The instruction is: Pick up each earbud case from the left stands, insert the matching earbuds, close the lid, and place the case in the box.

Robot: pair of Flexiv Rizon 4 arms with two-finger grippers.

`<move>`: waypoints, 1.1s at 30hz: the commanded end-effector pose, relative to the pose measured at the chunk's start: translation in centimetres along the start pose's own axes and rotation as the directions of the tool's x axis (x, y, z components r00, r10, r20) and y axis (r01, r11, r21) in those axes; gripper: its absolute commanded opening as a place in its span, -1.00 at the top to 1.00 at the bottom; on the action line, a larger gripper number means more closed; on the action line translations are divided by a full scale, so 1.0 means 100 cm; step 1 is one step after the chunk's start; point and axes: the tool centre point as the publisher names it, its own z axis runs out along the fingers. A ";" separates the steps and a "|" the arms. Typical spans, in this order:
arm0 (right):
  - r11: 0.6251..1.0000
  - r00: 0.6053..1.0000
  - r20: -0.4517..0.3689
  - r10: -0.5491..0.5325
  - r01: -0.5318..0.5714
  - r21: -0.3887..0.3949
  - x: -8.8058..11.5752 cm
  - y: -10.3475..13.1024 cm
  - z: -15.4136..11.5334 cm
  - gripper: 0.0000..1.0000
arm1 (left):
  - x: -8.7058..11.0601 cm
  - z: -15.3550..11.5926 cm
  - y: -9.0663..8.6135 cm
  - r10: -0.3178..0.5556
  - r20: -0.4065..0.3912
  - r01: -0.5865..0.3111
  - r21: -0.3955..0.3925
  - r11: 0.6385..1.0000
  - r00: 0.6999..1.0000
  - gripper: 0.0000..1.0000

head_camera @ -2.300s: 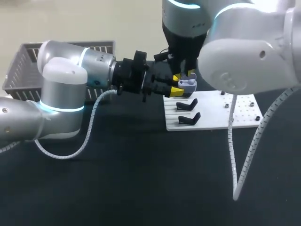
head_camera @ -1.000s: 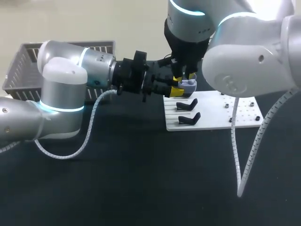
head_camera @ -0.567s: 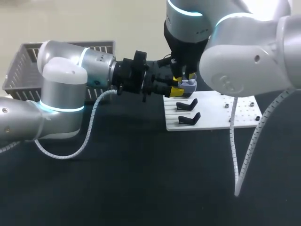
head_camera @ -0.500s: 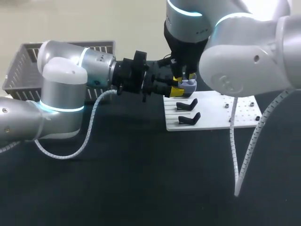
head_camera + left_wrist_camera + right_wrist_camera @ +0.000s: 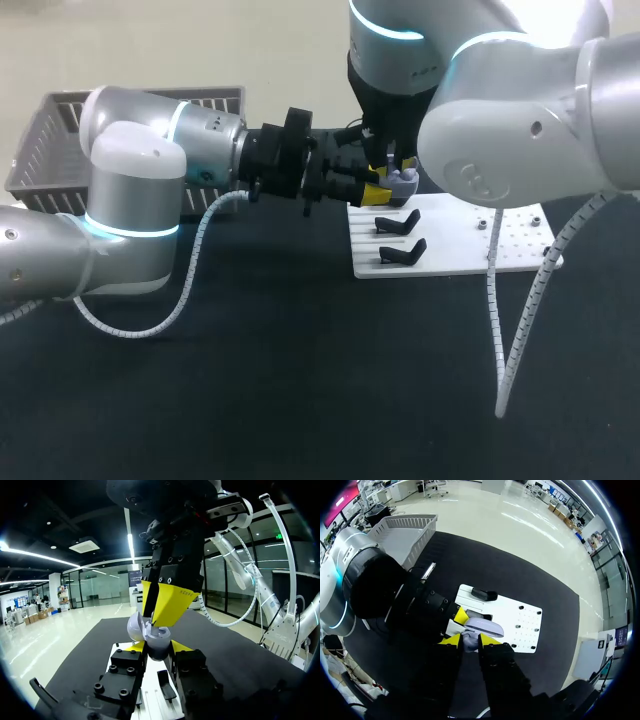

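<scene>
Grey basket (image 5: 40, 150) far left, inside hidden. Left end effector (image 5: 377, 188) clamps the pale earbud case (image 5: 156, 652), lid open, held off the surface. Right end effector (image 5: 469, 640) directly above it, pinching what looks like an earbud (image 5: 155, 630). Judged mid-insertion; lid closing and boxing left. Two black stands (image 5: 398, 222) bare.

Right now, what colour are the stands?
The stands are black, clearest in the head view.
</scene>
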 end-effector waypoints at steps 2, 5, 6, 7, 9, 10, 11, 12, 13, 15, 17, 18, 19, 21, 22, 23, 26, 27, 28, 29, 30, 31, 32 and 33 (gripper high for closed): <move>1.000 1.000 -0.004 0.005 -0.005 0.001 0.000 -0.002 0.001 -0.80 | 0.000 0.000 -0.002 0.003 0.002 -0.003 -0.006 1.000 1.000 1.00; 1.000 1.000 0.000 0.011 -0.011 -0.002 0.001 -0.003 -0.004 -1.00 | 0.000 0.000 -0.002 0.003 0.002 -0.003 -0.006 1.000 1.000 1.00; 1.000 1.000 0.004 0.014 -0.014 -0.003 0.002 -0.004 -0.006 -1.00 | 0.000 0.000 -0.002 0.003 0.002 -0.003 -0.006 1.000 1.000 1.00; 1.000 1.000 0.007 0.014 -0.014 -0.004 0.002 -0.004 -0.009 -1.00 | 0.000 0.000 -0.002 0.003 0.002 -0.003 -0.006 1.000 1.000 1.00; 1.000 1.000 0.021 0.017 -0.017 -0.011 0.004 -0.005 -0.017 -1.00 | 0.000 0.000 -0.002 0.003 0.002 -0.003 -0.006 1.000 1.000 1.00; 1.000 0.999 0.030 0.021 -0.021 -0.016 0.004 -0.006 -0.022 -1.00 | 0.000 0.000 -0.002 0.003 0.002 -0.003 -0.006 1.000 1.000 1.00; 1.000 0.999 0.038 0.022 -0.022 -0.017 0.004 -0.007 -0.026 -1.00 | 0.000 0.000 -0.002 0.003 0.002 -0.003 -0.006 1.000 1.000 1.00; 0.999 0.998 0.047 0.030 -0.029 -0.021 0.004 -0.009 -0.029 -1.00 | 0.000 0.000 -0.002 0.003 0.002 -0.003 -0.006 1.000 1.000 1.00; 0.999 0.997 0.059 0.042 -0.041 -0.017 0.003 -0.011 -0.034 -1.00 | 0.000 0.000 -0.002 0.003 0.002 -0.003 -0.006 1.000 1.000 1.00; 0.997 0.994 0.080 0.078 -0.077 -0.012 -0.001 -0.015 -0.041 -1.00 | 0.000 0.000 -0.002 0.003 0.002 -0.003 -0.006 1.000 1.000 1.00; 0.992 0.987 0.101 0.124 -0.125 0.003 -0.006 -0.023 -0.044 -1.00 | 0.000 0.000 -0.002 0.003 0.002 -0.003 -0.006 1.000 1.000 1.00; 0.988 0.982 0.111 0.153 -0.155 0.015 -0.008 -0.028 -0.044 -1.00 | 0.000 0.000 -0.002 0.003 0.002 -0.003 -0.006 1.000 1.000 1.00; 0.983 0.977 0.117 0.180 -0.184 0.020 -0.011 -0.032 -0.043 -1.00 | 0.000 0.000 -0.002 0.003 0.002 -0.003 -0.006 1.000 1.000 1.00; 0.972 0.967 0.119 0.227 -0.234 0.040 -0.017 -0.041 -0.039 -1.00 | 0.000 0.000 -0.002 0.003 0.002 -0.003 -0.006 1.000 1.000 1.00; 0.967 0.964 0.119 0.240 -0.248 0.057 -0.020 -0.045 -0.036 -1.00 | 0.000 0.000 -0.002 0.003 0.002 -0.003 -0.006 1.000 1.000 1.00; 0.963 0.960 0.111 0.257 -0.265 0.058 -0.022 -0.049 -0.033 -1.00 | 0.000 0.000 -0.002 0.003 0.002 -0.003 -0.006 1.000 1.000 1.00; 0.955 0.956 0.088 0.279 -0.286 0.082 -0.028 -0.059 -0.023 -1.00 | 0.000 0.000 -0.002 0.003 0.002 -0.003 -0.006 1.000 1.000 1.00; 0.953 0.956 0.078 0.281 -0.288 0.091 -0.030 -0.062 -0.020 -1.00 | 0.000 0.000 -0.002 0.003 0.002 -0.003 -0.006 1.000 1.000 1.00; 0.953 0.956 0.070 0.284 -0.290 0.094 -0.032 -0.064 -0.018 -1.00 | 0.000 0.000 -0.002 0.003 0.002 -0.003 -0.006 1.000 1.000 1.00; 0.951 0.956 0.064 0.285 -0.291 0.102 -0.034 -0.066 -0.016 -1.00 | 0.000 0.000 -0.002 0.003 0.002 -0.003 -0.006 1.000 1.000 1.00; 0.951 0.957 0.054 0.287 -0.291 0.108 -0.036 -0.069 -0.013 -1.00 | 0.000 0.000 -0.002 0.003 0.002 -0.003 -0.006 1.000 1.000 1.00; 0.951 0.957 0.044 0.288 -0.291 0.108 -0.037 -0.071 -0.011 -1.00 | 0.000 0.000 -0.002 0.003 0.002 -0.003 -0.006 1.000 1.000 1.00; 0.949 0.955 0.041 0.292 -0.295 0.109 -0.038 -0.073 -0.009 -1.00 | 0.000 0.000 -0.002 0.003 0.002 -0.003 -0.006 1.000 1.000 1.00; 0.949 0.956 0.032 0.293 -0.295 0.111 -0.040 -0.075 -0.007 -1.00 | 0.000 0.000 -0.002 0.003 0.002 -0.003 -0.006 1.000 1.000 1.00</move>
